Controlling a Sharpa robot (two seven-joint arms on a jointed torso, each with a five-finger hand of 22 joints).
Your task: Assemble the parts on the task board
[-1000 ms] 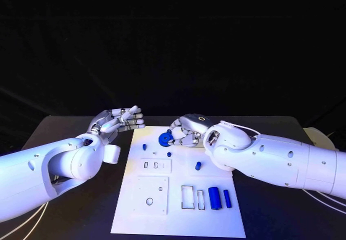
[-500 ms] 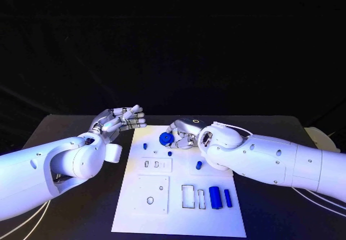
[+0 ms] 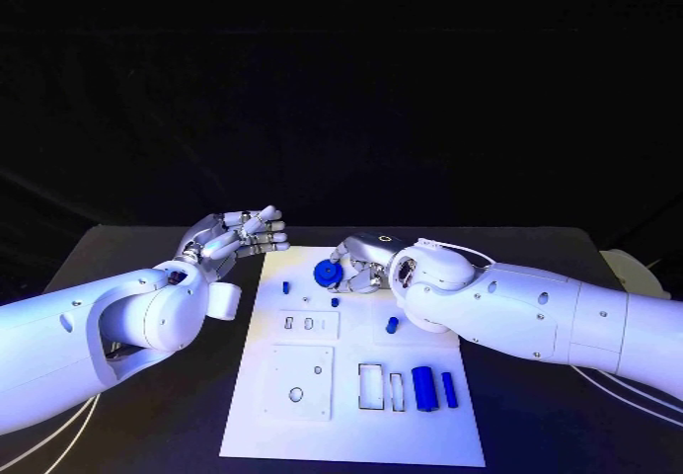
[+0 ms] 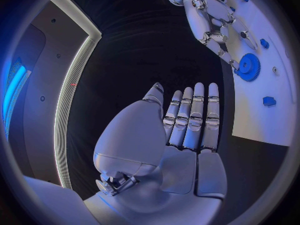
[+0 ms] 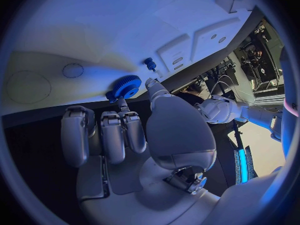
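Observation:
The white task board (image 3: 270,434) lies in the middle of the black table. At its far end my right hand (image 3: 361,263) has its thumb and a finger close to a blue gear, low over the board. In the right wrist view the blue gear (image 5: 127,86) sits at the fingertips (image 5: 120,105) of the right hand (image 5: 131,140), close to a small blue peg (image 5: 150,63). My left hand (image 3: 235,236) hovers open off the board's far left corner and holds nothing. In the left wrist view the left hand (image 4: 184,135) shows a flat palm, with the gear (image 4: 248,67) beyond it.
Small blue pegs (image 3: 286,288) (image 3: 335,303) (image 3: 392,325) stand on the board. A thick blue cylinder (image 3: 422,383) and a thin blue bar (image 3: 448,391) lie near the right edge, beside rectangular slots (image 3: 370,387). A raised square plate (image 3: 300,383) has holes.
My right forearm has shifted a little to the left and the hand has turned slightly. The gear stays almost where it was. The left hand has not moved.

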